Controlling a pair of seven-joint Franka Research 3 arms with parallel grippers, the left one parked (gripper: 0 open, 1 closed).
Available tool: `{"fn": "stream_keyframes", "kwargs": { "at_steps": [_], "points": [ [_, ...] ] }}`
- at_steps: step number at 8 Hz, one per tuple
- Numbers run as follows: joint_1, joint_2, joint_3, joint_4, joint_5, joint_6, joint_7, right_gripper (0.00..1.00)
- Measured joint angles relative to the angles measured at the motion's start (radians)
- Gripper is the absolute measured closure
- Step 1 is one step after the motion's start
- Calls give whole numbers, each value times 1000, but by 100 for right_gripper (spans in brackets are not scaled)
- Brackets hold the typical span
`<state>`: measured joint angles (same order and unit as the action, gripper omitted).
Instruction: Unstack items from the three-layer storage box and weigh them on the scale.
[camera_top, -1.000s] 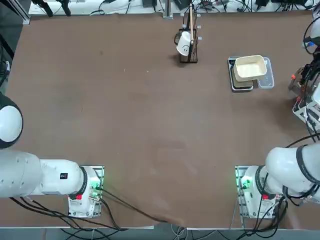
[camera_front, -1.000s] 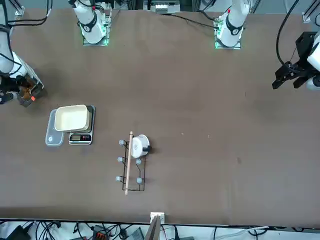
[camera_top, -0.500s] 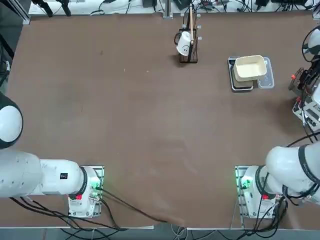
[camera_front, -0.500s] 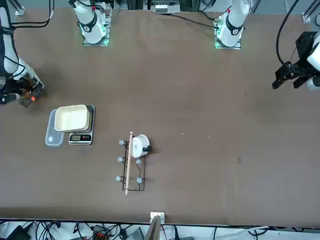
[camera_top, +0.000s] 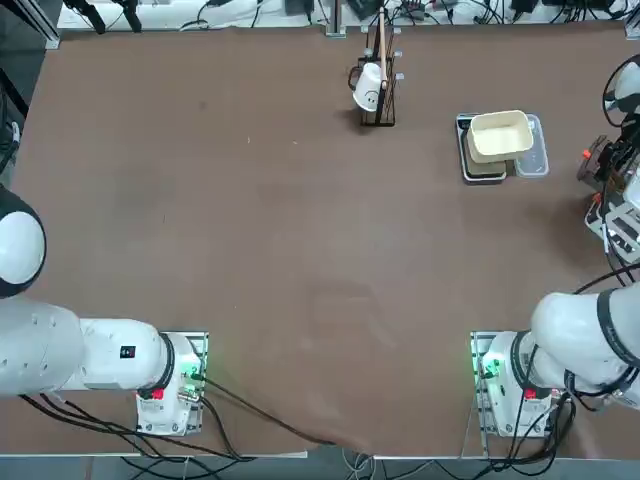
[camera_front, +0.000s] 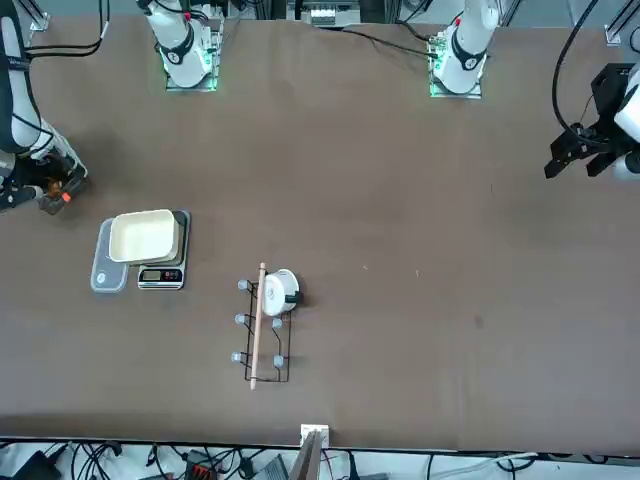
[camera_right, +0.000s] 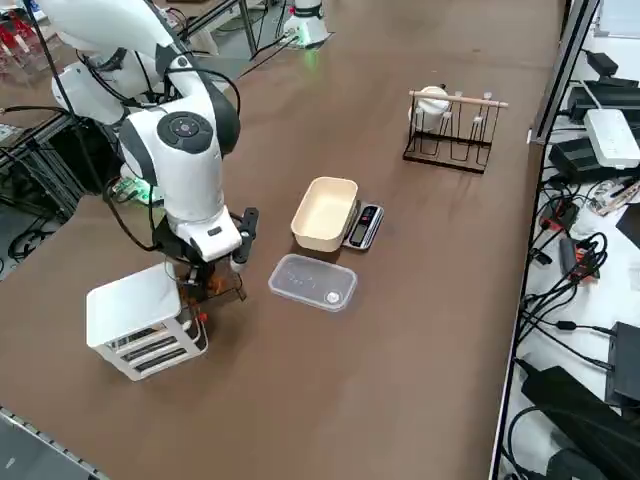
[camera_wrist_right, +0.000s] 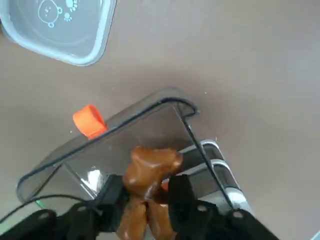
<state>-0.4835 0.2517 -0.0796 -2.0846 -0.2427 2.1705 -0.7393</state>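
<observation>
Right gripper (camera_wrist_right: 146, 207) sits low at the storage box (camera_right: 135, 318), near the table's right edge, beside the clear tray (camera_right: 312, 283). In the wrist view the brown lumpy piece (camera_wrist_right: 149, 172) stands between the two fingers (camera_wrist_right: 181, 197), both dark pads pressed against its lower half. Jaws part-way closed, gripping the brown piece. The piece sits in a clear, pulled-out drawer of the box, next to an orange tab (camera_wrist_right: 90, 120).

Step in hand, by judgement: lifting this piece out of the box. To do it well: firm the grip before rising, since the pads hold only the narrow lower part and the lump looks irregular; it could twist or slip. Rise straight up until clear of the drawer and white frame, without dragging the light box along. Then carry it over the tray toward the scale (camera_right: 362, 226), which lies further in from the edge, with a cream tub (camera_right: 325, 212) resting on it.
</observation>
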Motion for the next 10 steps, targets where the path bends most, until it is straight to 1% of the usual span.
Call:
{"fn": "stream_keyframes", "kwargs": {
  "at_steps": [1, 2, 3, 4, 5, 8, 9, 10],
  "points": [
    [1, 0, 2, 1, 1, 0, 2, 52],
    [2, -2, 8, 5, 2, 0, 6, 59],
    [4, -6, 16, 16, 3, -8, 22, 63],
    [9, -15, 26, 33, 21, -28, 41, 63],
    [17, -26, 33, 57, 63, -56, 49, 63],
    [52, -49, 41, 164, 158, -204, 72, 63],
    [79, -52, 43, 204, 179, -260, 112, 63],
    [119, -52, 45, 236, 194, -307, 186, 63]
  ]
}}
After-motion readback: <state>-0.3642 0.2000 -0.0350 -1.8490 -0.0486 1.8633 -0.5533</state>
